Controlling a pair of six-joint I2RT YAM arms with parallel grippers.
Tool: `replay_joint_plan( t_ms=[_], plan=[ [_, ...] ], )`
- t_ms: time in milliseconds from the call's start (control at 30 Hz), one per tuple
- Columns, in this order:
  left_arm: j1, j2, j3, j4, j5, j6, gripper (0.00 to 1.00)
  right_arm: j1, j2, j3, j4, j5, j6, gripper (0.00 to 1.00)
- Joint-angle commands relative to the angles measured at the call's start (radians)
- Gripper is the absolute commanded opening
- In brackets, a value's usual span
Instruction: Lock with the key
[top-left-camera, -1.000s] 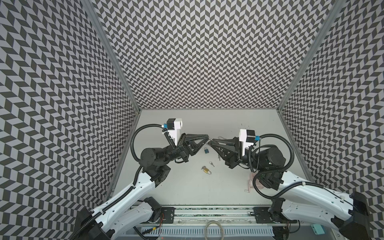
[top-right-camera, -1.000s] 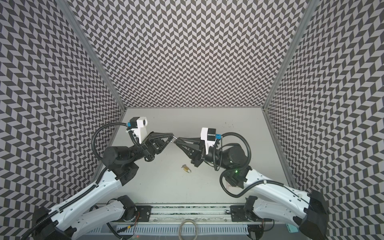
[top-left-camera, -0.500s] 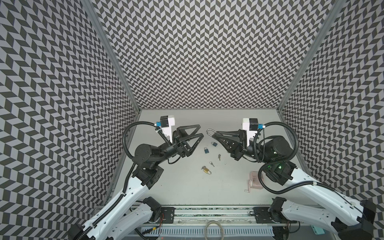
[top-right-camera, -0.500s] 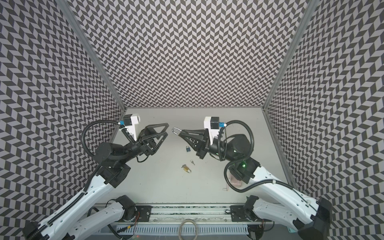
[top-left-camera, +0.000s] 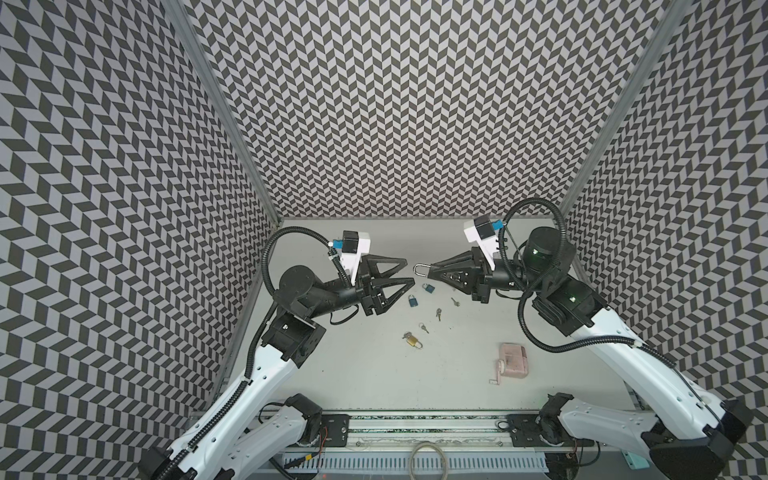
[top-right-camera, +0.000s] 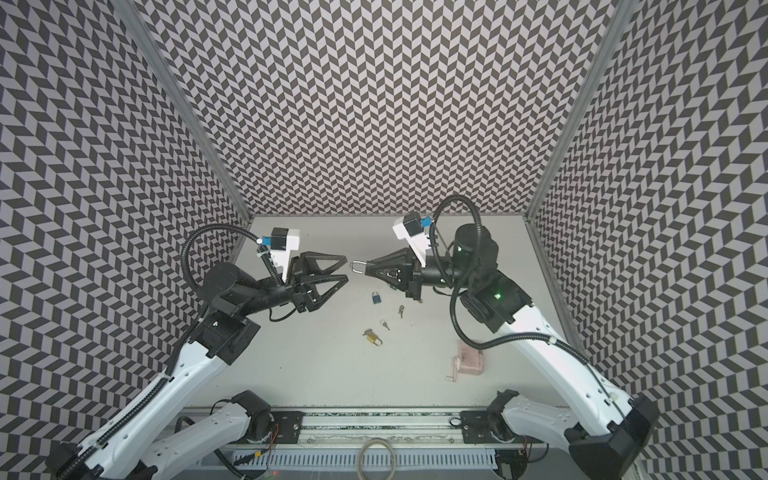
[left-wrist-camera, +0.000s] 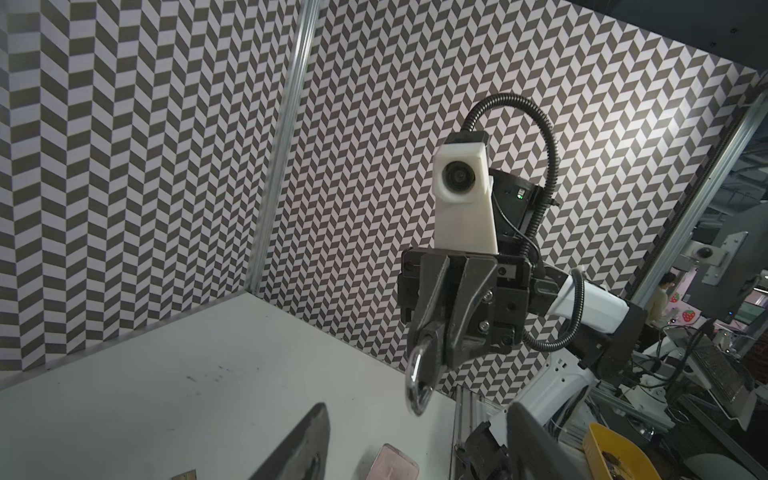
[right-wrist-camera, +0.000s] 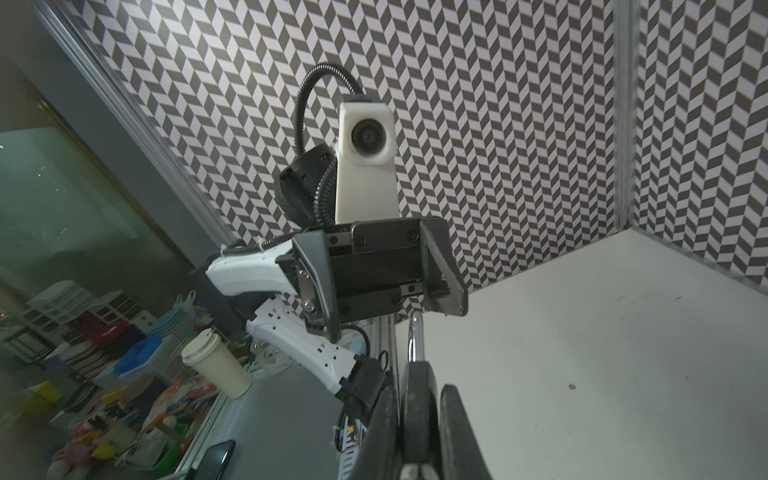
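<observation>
1 second ago the 2 claws met tip to tip at the centre of both top views, the left one pinched shut. Now the left claw (top-left-camera: 409, 271) has drawn back toward the left of the frame and stands wide, holding nothing. The right claw (top-left-camera: 432, 272) has kept its narrow grip on the padlock (left-wrist-camera: 417, 382), which hangs in the air above the tabletop (top-left-camera: 353, 374) just right of centre. Its silver shackle (top-left-camera: 419, 271) pokes out toward the left claw, just clear of its tips. (The lock's body is buried between the jaws, so I cannot tell whether the shackle is seated or whether a key sits in it.)

My reading is that the left arm has let go of the shackle only for a moment, leaving the lock to the right arm alone. 3 loose keys (top-left-camera: 437, 312) lie on the tabletop below centre, near 2 blue padlocks (top-left-camera: 412, 301) and 1 brass padlock (top-left-camera: 412, 340). The freed left claw probably has to close on the shackle again next, and the turning looks not yet done.
</observation>
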Motion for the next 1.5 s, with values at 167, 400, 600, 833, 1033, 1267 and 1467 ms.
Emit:
replay_joint_plan(
  t_ms=[167,400,600,833,1033,1267,1467],
  plan=[
    [-0.006,0.023,0.03,-0.015,0.097,0.038,0.55,-0.003,-0.007,0.03,-0.063,-0.063,-0.085,0.0],
    [-0.026,0.036,0.033,-0.008,0.105,0.038,0.44,-0.003,-0.01,0.023,-0.044,-0.07,-0.077,0.0],
    [-0.041,0.046,0.035,-0.01,0.107,0.042,0.26,-0.003,-0.012,0.011,-0.03,-0.071,-0.071,0.0],
    [-0.04,0.031,0.032,-0.017,0.088,0.048,0.0,-0.003,-0.011,0.006,-0.033,-0.07,-0.077,0.0],
    [-0.041,0.036,0.033,-0.019,0.083,0.053,0.0,-0.003,-0.004,-0.018,-0.018,-0.06,-0.077,0.0],
    [-0.042,0.017,0.009,-0.008,0.064,0.042,0.0,-0.003,0.01,-0.049,0.014,-0.073,-0.056,0.0],
    [-0.042,0.025,0.011,-0.033,0.056,0.05,0.0,-0.002,0.01,-0.069,0.048,-0.083,-0.034,0.0]
  ],
)
